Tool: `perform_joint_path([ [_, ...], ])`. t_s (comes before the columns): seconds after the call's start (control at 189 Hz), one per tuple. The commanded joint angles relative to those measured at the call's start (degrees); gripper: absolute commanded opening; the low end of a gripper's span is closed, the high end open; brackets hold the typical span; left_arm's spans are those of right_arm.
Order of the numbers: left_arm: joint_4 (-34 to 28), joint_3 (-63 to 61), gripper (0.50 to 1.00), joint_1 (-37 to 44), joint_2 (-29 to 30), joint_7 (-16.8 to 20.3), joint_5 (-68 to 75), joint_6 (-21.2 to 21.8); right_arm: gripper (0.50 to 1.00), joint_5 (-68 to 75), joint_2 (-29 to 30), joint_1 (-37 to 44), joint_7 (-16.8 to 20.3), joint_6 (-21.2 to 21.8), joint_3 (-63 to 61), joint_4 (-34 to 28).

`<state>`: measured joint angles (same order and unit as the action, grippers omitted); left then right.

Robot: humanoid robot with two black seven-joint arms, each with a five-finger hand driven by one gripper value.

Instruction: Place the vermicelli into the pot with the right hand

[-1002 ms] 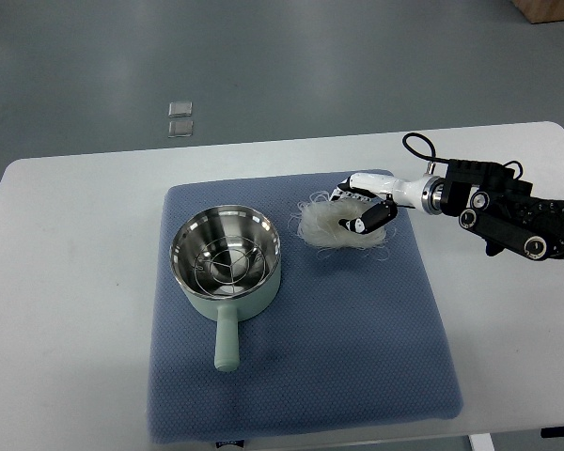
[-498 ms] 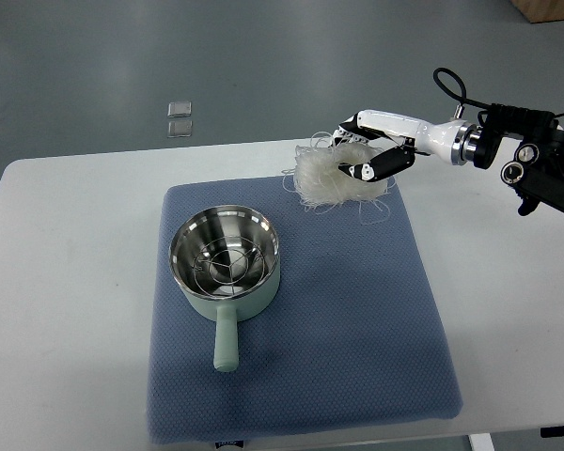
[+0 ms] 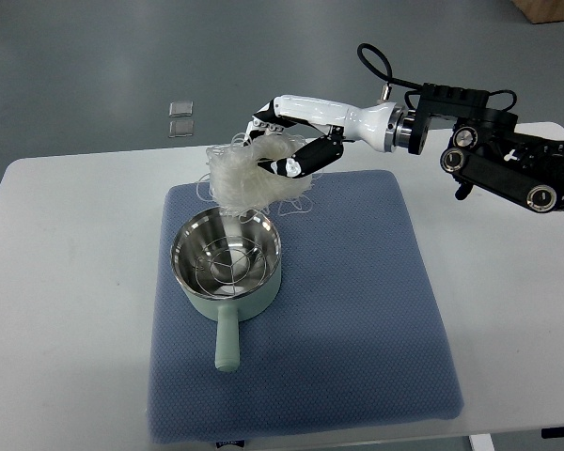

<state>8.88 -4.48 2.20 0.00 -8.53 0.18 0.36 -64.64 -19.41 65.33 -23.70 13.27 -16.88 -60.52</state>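
A pale green pot [image 3: 227, 262] with a steel inside and a wire rack stands on the left half of the blue mat [image 3: 357, 310], handle toward me. My right hand [image 3: 284, 148] reaches in from the right edge and is shut on a white tangled bundle of vermicelli [image 3: 245, 177]. The bundle hangs in the air just above the pot's far rim, with loose strands trailing toward it. The left arm does not show.
The mat lies on a white table [image 3: 75, 282]. The right forearm [image 3: 493, 155], black with cables, spans the table's far right. Two small clear squares [image 3: 180, 117] lie on the grey floor beyond the table.
The right hand has lifted the vermicelli off the mat and carried it left, from the mat's far right part to above the pot's far rim.
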Motion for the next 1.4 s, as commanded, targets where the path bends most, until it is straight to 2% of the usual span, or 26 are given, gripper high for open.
perform_joint_path([
  [0.0, 0.0, 0.0, 1.000, 0.0, 0.0, 0.0, 0.0, 0.0, 0.500, -0.4, 3.2, 0.6, 0.1, 0.1, 2.1, 0.7],
  [0.164, 0.1, 0.0, 1.000, 0.0, 0.0, 0.0, 0.0, 0.0, 0.500, -0.8, 6.1, 0.3, 0.3, 0.0, 5.2, 1.5],
  [0.313, 0.1, 0.0, 1.000, 0.1, 0.0, 0.0, 0.0, 0.0, 0.504, -0.1, 8.2, -0.4, 0.5, -0.5, 5.2, 4.7],
  [0.318, 0.0, 0.0, 1.000, 0.0, 0.0, 0.0, 0.0, 0.0, 0.567, 0.2, 8.3, -0.5, 0.5, -0.5, 5.2, 5.1],
  [0.323, 0.0, 0.0, 1.000, 0.0, 0.0, 0.0, 0.0, 0.0, 0.568, 0.2, 8.3, -0.5, 0.5, -0.5, 5.2, 5.1],
  [0.329, 0.0, 0.0, 1.000, 0.0, 0.0, 0.0, 0.0, 0.0, 0.629, 0.3, 8.4, -0.5, 0.5, -0.6, 5.0, 5.3],
  [0.334, 0.0, 0.0, 1.000, 0.0, 0.0, 0.0, 0.0, 0.0, 0.629, 0.3, 8.4, -0.6, 0.5, -0.6, 5.0, 5.3],
  [0.339, 0.0, 0.0, 1.000, 0.0, 0.0, 0.0, 0.0, 0.0, 0.698, 0.3, 8.6, -0.7, 0.5, -0.7, 4.8, 5.6],
  [0.35, 0.0, 0.0, 1.000, 0.0, 0.0, 0.0, 0.0, 0.0, 0.699, 0.3, 8.6, -0.7, 0.5, -0.7, 4.7, 5.6],
  [0.355, 0.0, 0.0, 1.000, 0.0, 0.0, 0.0, 0.0, 0.0, 0.765, 0.4, 8.6, -0.8, 0.5, -0.7, 4.6, 5.8],
  [0.36, 0.0, 0.0, 1.000, 0.0, 0.0, 0.0, 0.0, 0.0, 0.766, 0.4, 8.6, -0.8, 0.5, -0.7, 4.6, 5.9],
  [0.366, 0.0, 0.0, 1.000, 0.0, 0.0, 0.0, 0.0, 0.0, 0.815, 0.4, 8.6, -0.9, 0.5, -0.7, 4.4, 6.0],
  [0.371, 0.0, 0.0, 1.000, 0.0, 0.0, 0.0, 0.0, 0.0, 0.815, 0.4, 8.6, -0.9, 0.5, -0.7, 4.4, 6.0],
  [0.376, 0.0, 0.0, 1.000, 0.0, 0.0, 0.0, 0.0, 0.0, 0.854, 0.6, 8.6, -1.0, 0.5, -0.7, 4.3, 6.1],
  [0.398, 0.0, 0.0, 1.000, 0.0, 0.0, 0.0, 0.0, 0.0, 0.876, 0.8, 8.7, -1.3, 0.5, -0.7, 4.1, 6.2],
  [0.572, 0.0, 0.0, 1.000, 0.0, 0.0, 0.0, 0.0, 0.0, 0.905, 2.7, 7.7, -2.0, 0.5, 0.0, 4.0, 6.2],
  [0.737, 0.0, 0.0, 1.000, 0.0, 0.0, 0.0, 0.0, 0.0, 0.905, 5.7, 5.8, -2.0, 0.1, 0.6, 2.8, 6.1],
  [0.837, 0.0, 0.0, 1.000, 0.0, 0.0, 0.0, 0.0, 0.0, 0.905, 10.1, 4.4, -1.8, 0.6, 5.3, 1.7, 6.2],
  [0.901, 0.0, 0.0, 1.000, 0.1, 0.0, 0.0, 0.0, 0.0, 0.905, 14.1, 2.5, -1.6, 0.9, 9.8, 1.2, 6.2],
  [0.97, 0.0, 0.0, 1.000, 0.0, 0.0, 0.0, 0.0, 0.0, 0.907, 18.1, 0.5, -1.5, 2.4, 14.8, 1.1, 6.2],
  [1.034, 0.0, 0.0, 1.000, 0.0, 0.0, 0.0, 0.0, 0.0, 0.907, 21.1, -2.1, -1.6, 4.0, 17.1, 1.0, 6.2],
  [1.14, 0.0, 0.0, 1.000, 0.0, 0.0, 0.0, 0.0, 0.0, 0.905, 27.1, -4.9, -2.7, 5.3, 17.4, -1.4, 6.2],
  [1.246, 0.0, 0.0, 1.000, 0.1, 0.0, 0.0, 0.0, 0.0, 0.907, 34.8, -6.3, -8.1, 6.2, 17.0, -4.7, 6.6],
  [1.394, 0.0, 0.0, 1.000, 0.0, 0.0, 0.0, 0.0, 0.0, 0.907, 43.4, -7.9, -15.0, 8.2, 11.7, -8.0, 7.0],
])
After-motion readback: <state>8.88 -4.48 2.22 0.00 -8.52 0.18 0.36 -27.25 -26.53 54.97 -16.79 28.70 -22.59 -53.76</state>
